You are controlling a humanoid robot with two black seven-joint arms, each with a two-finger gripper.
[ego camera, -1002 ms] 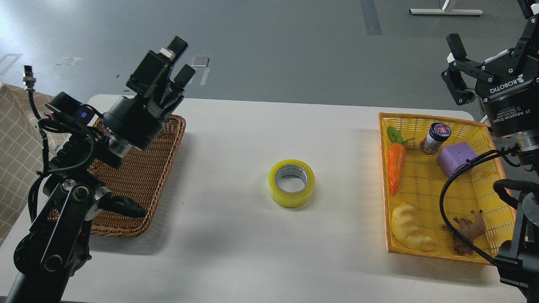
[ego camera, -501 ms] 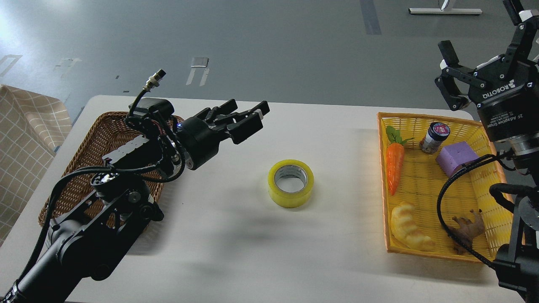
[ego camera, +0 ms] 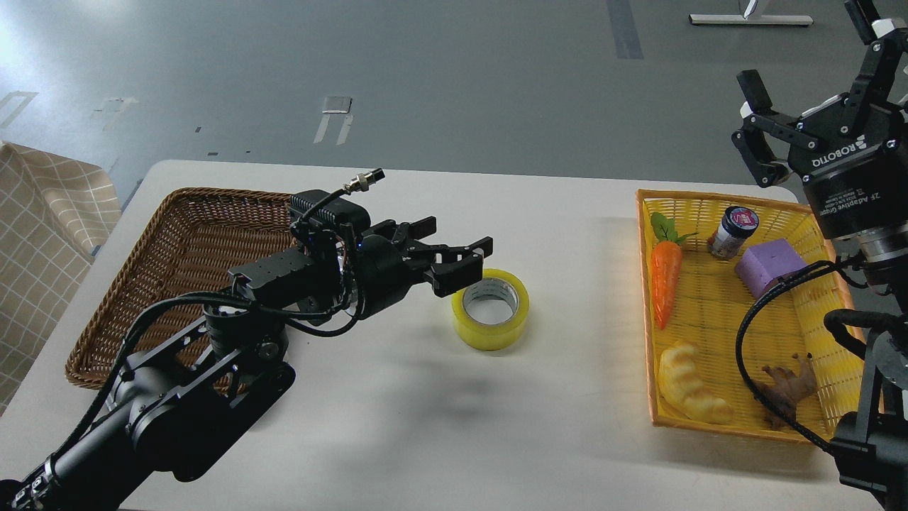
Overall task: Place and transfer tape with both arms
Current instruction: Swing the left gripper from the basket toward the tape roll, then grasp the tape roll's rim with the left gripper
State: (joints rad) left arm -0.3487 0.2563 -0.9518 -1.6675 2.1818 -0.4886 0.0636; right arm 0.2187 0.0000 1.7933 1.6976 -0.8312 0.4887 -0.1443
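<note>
The tape (ego camera: 491, 309), a yellow translucent roll with a white printed core, lies flat on the white table (ego camera: 425, 426) at its middle. My left gripper (ego camera: 461, 255) is open and empty, reaching in from the left. Its fingertips (ego camera: 457, 273) show over the roll's left rim in the picture; I cannot tell whether they touch it. My right gripper (ego camera: 809, 67) is open and empty, raised high at the far right above the yellow basket's back corner.
A brown wicker basket (ego camera: 177, 234) stands at the left, partly under my left arm. A yellow basket (ego camera: 716, 312) at the right holds a toy carrot (ego camera: 667, 280), a small jar (ego camera: 734, 231), a purple block (ego camera: 767, 264), a bread toy (ego camera: 689, 387) and a brown figure (ego camera: 787, 390).
My left arm swung down from over the wicker basket and moved right, bringing its open gripper toward the tape. The right gripper sank slightly. The tape has not moved.
</note>
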